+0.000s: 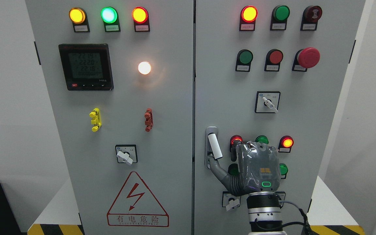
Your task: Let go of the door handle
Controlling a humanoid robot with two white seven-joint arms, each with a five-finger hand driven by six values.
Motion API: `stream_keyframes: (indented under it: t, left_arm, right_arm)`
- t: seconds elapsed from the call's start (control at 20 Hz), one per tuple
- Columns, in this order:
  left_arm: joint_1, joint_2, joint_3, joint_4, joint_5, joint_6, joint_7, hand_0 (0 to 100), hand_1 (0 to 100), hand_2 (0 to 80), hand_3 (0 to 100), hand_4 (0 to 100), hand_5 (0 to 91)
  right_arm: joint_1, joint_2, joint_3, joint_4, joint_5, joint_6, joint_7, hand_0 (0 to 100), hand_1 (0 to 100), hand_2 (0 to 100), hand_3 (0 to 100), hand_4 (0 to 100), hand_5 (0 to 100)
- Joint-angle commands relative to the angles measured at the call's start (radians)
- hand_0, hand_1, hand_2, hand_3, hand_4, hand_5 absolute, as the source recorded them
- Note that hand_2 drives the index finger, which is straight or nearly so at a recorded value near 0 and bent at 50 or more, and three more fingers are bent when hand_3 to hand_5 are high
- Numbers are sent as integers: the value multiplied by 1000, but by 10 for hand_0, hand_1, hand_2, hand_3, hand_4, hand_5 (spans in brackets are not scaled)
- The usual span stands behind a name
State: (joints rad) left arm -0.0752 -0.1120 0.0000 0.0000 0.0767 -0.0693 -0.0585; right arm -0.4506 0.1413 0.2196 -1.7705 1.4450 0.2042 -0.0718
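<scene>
Head view: a tall grey sheet-metal cabinet [162, 107] fills most of the frame, smooth and matte, its two flat doors meeting at a dark vertical seam just right of the picture's middle. Pale walls flank it on both sides, and at its foot a white ledge with yellow-and-black hazard striping [49, 229] runs out to either edge.

On the left door sit a square black digital meter [86, 67] with a greenish screen, a red-outlined triangular warning sign [137, 199] with a lightning bolt, and a row of three round lit lamps along the top. A small rotary switch [126, 154] sits above the sign.

The right hand [256, 169] comes up from the bottom edge right of the middle — a blocky grey shell, glossy as if wrapped in clear film, on a ribbed black-and-silver wrist with a cable looping beside it. Its back faces the camera, covering part of a cluster of round buttons. One smooth grey thumb [219, 171] stretches left, its tip at the lower end of the handle's mounting plate; the other fingers are hidden behind the palm, so I cannot tell whether the hand is wide or curled.

The door handle [214, 146] — a short white rounded bar, tilted slightly — stands at the right door's left edge, just beside the seam, with bare panel above it. A domed red emergency button [308, 57] projects near the upper right.
</scene>
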Motion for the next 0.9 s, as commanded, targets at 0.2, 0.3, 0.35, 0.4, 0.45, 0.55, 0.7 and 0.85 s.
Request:
stream_keyframes:
  t: [0.2, 0.3, 0.35, 0.4, 0.45, 0.55, 0.7, 0.85]
  left_arm:
    - [0, 0, -21, -20, 0, 0, 0, 0, 0, 23, 92, 12, 0]
    - [0, 0, -21, -20, 0, 0, 0, 0, 0, 23, 91, 12, 0]
    - [0, 0, -21, -20, 0, 0, 0, 0, 0, 23, 91, 12, 0]
    - [0, 0, -21, -20, 0, 0, 0, 0, 0, 23, 91, 12, 0]
    - [0, 0, -21, -20, 0, 0, 0, 0, 0, 23, 91, 12, 0]
    - [0, 0, -21, -20, 0, 0, 0, 0, 0, 23, 92, 12, 0]
    - [0, 0, -21, -20, 0, 0, 0, 0, 0, 22, 92, 12, 0]
    - [0, 0, -21, -20, 0, 0, 0, 0, 0, 23, 92, 12, 0]
  right_arm:
    - [3, 1, -11, -10, 0, 1, -2, 266, 398, 778, 1000, 998, 940]
    - [3, 0, -11, -10, 0, 3, -2, 267, 398, 778, 1000, 998, 940]
    - [1, 0, -13, -10, 0, 6, -2, 267, 398, 779, 1000, 998, 940]
    - [0, 0, -13, -10, 0, 9, -2, 265, 400, 778, 1000, 998, 940]
    - [-2, 0, -13, -10, 0, 9, -2, 265, 401, 779, 1000, 999, 940]
    - [-2, 0, -13, -10, 0, 9, -2, 264, 403, 779, 1000, 1000, 941]
    - [-3, 0, -13, -10, 2, 11, -2, 261, 407, 777, 1000, 1000, 941]
    - [-3, 0, -14, -10, 2, 21, -3, 259, 412, 776, 1000, 1000, 942]
